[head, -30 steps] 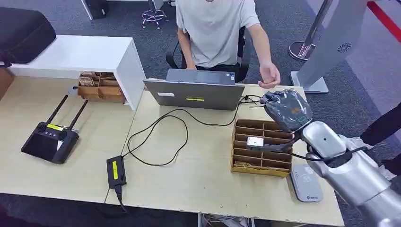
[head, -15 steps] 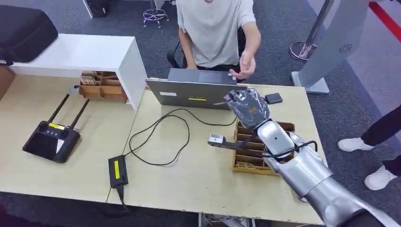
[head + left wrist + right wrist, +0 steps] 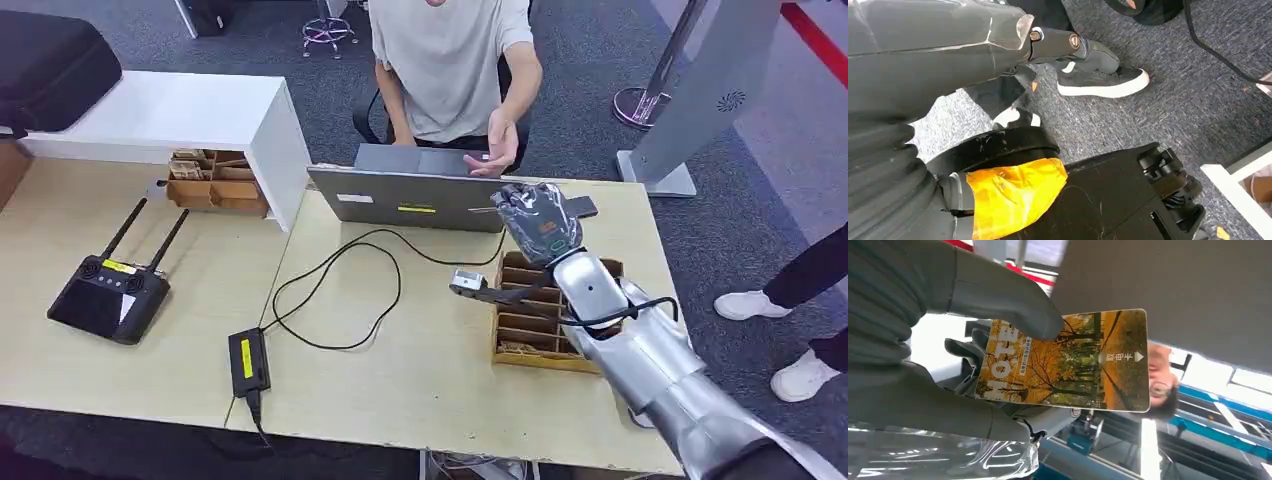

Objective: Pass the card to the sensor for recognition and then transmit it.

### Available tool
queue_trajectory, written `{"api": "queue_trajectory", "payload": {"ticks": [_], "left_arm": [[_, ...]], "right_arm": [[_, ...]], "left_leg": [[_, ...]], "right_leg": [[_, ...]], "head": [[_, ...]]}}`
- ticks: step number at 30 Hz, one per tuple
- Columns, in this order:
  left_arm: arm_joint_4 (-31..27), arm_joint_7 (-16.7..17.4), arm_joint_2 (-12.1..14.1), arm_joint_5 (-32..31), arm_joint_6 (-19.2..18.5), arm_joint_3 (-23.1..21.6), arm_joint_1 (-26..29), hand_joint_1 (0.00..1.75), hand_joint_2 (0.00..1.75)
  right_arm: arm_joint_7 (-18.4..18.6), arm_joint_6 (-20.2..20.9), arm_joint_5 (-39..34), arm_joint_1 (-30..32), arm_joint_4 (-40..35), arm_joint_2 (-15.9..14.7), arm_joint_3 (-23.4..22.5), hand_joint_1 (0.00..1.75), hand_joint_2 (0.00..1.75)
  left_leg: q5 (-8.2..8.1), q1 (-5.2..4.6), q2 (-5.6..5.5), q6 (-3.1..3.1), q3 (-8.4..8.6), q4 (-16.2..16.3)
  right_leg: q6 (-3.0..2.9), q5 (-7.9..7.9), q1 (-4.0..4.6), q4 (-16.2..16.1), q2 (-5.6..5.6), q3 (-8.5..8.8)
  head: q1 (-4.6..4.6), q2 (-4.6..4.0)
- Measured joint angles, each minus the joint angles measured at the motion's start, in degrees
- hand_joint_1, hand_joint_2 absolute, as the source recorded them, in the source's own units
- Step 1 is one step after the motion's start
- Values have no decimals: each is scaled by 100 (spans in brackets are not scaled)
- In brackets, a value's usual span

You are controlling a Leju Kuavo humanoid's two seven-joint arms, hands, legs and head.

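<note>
Right hand (image 3: 541, 222) is pinching the card (image 3: 1068, 360) (thumb on its face), raised over the laptop (image 3: 415, 195) toward the person's hand (image 3: 499, 148); slotted wooden box (image 3: 535, 315) is sitting under the forearm.

Silver right arm (image 3: 640, 360) with a black cable looped at the wrist; dark right hand (image 3: 540, 222) under clear plastic wrap.

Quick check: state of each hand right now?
Left hand: open.
Right hand: holding the card, thumb pressed on its face.
</note>
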Motion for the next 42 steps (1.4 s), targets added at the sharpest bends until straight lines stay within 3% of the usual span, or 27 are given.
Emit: {"api": "queue_trajectory", "payload": {"ticks": [10, 21, 24, 25, 28, 31, 33, 42], "left_arm": [[0, 122, 37, -179, 26, -289, -9, 0, 175], [0, 239, 63, -313, 26, -429, -17, 0, 175], [0, 155, 112, -246, 31, -520, 3, 0, 175], [0, 42, 109, -41, 31, -499, 4, 0, 175], [-11, 182, 48, 271, 24, -391, -139, 0, 175], [-33, 197, -33, 232, 24, -383, -171, 0, 175], [-39, 164, -61, 140, 13, -383, -124, 0, 175], [-39, 197, -29, -124, 13, -422, -64, 0, 175]], "right_arm": [[63, 37, 7, -63, -313, -449, -501, 173, 175], [118, 40, -59, -92, -525, -757, -691, 173, 175], [-226, 40, -321, -112, -682, -1017, -910, 173, 175], [-374, 112, -279, -194, -684, -1002, -923, 173, 175], [-13, 383, 175, -635, -334, -389, -826, 173, 175], [147, 339, 238, -864, -85, -79, -706, 173, 175], [179, 335, 210, -940, -13, -57, -700, 173, 175], [85, 365, 99, -909, 31, -145, -717, 175, 175]], "left_leg": [[0, 0, 5, 1, -4, 2], [0, 0, 2, 1, -6, 4], [6, 0, -33, 10, -40, 1], [6, 1, -21, 10, -45, -1], [1, -3, 101, 4, -21, -1], [16, 5, 54, -2, -20, 4], [27, 9, 8, -6, -43, 3], [26, 2, 13, -5, -46, 8]], "right_leg": [[5, 4, 1, 0, 3, -4], [6, 4, 0, 0, -2, -11], [7, 3, 0, 5, -39, -4], [7, 4, 1, 8, -25, -9], [-12, 38, -6, 7, 103, -59], [-12, 34, 2, 5, 58, -51], [-10, 32, 5, 5, 15, -52], [-6, 34, 1, 2, 20, -58]], "head": [[-4, 0], [-4, 0], [2, 0], [7, 2], [-7, 0], [-20, 0], [-15, 0], [-20, 0]]}}
